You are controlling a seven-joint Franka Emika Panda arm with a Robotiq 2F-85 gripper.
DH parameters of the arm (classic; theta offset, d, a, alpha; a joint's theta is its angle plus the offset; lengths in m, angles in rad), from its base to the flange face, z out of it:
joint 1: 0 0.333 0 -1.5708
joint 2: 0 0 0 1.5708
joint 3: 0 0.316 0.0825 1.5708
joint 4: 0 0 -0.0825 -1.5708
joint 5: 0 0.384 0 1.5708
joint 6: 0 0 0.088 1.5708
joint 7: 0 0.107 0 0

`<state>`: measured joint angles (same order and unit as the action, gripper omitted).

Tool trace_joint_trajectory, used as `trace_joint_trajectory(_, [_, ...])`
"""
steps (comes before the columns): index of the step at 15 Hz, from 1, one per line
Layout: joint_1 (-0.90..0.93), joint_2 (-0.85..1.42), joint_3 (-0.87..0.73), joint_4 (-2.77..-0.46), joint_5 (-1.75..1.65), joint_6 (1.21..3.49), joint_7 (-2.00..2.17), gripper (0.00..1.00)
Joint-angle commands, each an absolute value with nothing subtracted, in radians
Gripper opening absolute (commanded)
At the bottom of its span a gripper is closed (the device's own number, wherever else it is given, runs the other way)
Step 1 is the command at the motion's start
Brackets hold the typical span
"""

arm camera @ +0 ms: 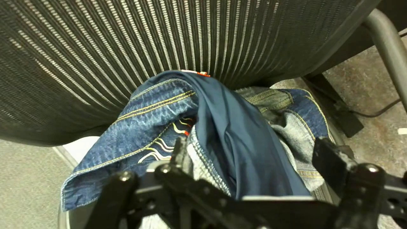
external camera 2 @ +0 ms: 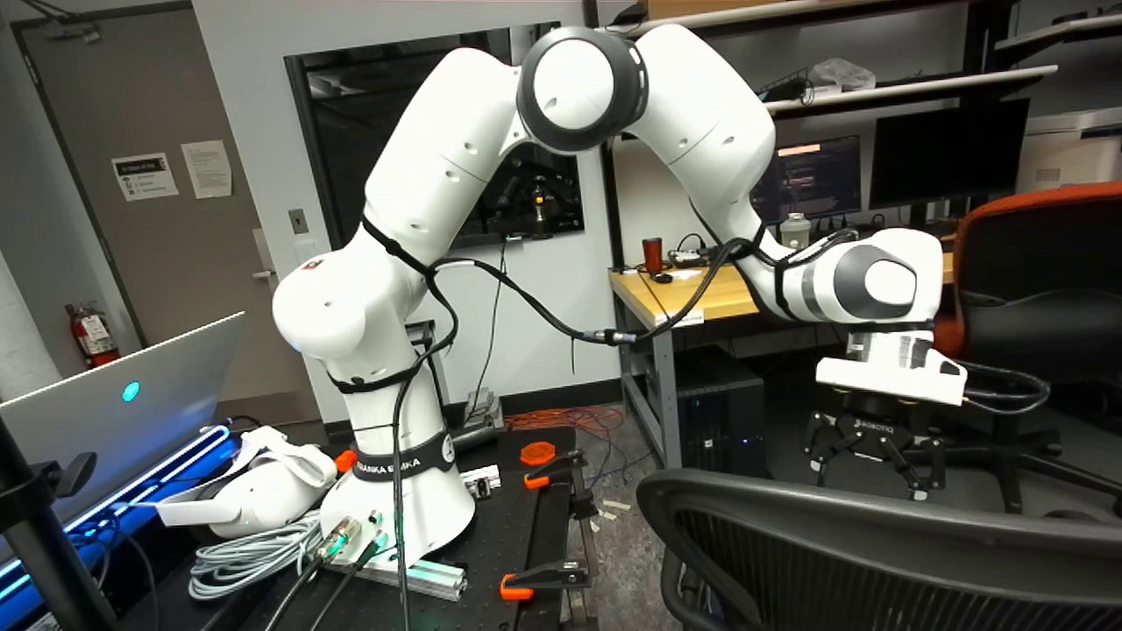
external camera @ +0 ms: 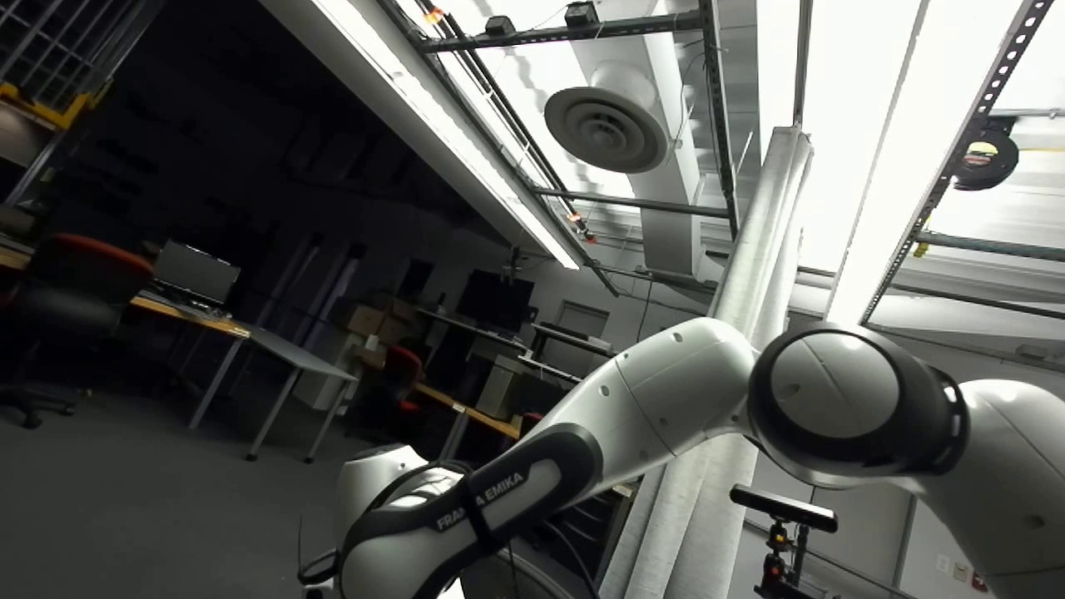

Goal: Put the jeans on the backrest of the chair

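The blue jeans (arm camera: 152, 111) lie crumpled on the chair's seat in the wrist view, with dark blue lining and pale inner denim showing. They touch or lie close against the foot of the backrest; I cannot tell which. In both exterior views the jeans are hidden or out of frame. The chair's dark mesh backrest (arm camera: 178, 35) rises behind them; its curved top shows in an exterior view (external camera 2: 877, 535). My gripper (arm camera: 258, 156) is open above the jeans, with the lining seen between its fingers. It also shows in an exterior view (external camera 2: 868, 482), pointing down beyond the backrest's top edge.
A grey chair tube (arm camera: 386, 51) curves at the right of the wrist view. An office chair with an orange back (external camera 2: 1034, 280) and a wooden desk (external camera 2: 723, 294) stand behind the arm. A black table edge with clamps (external camera 2: 543, 526) lies beside the robot base.
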<state>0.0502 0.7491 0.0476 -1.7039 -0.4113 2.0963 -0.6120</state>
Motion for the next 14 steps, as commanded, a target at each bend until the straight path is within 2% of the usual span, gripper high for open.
trace_joint_trajectory(1, [0.086, 0.849, 0.020, -1.586, -0.464, 2.066, -0.571, 0.99])
trace_joint_trajectory(10, [0.114, 1.025, -0.007, -1.447, -0.481, 2.008, -0.491, 0.98])
trace_joint_trajectory(11, [0.112, 1.039, -0.006, -1.438, -0.476, 1.998, -0.491, 0.77])
trace_joint_trajectory(12, [0.111, 1.049, -0.005, -1.429, -0.473, 1.988, -0.490, 0.72])
trace_joint_trajectory(14, [0.110, 1.060, -0.006, -1.421, -0.475, 1.980, -0.490, 0.56])
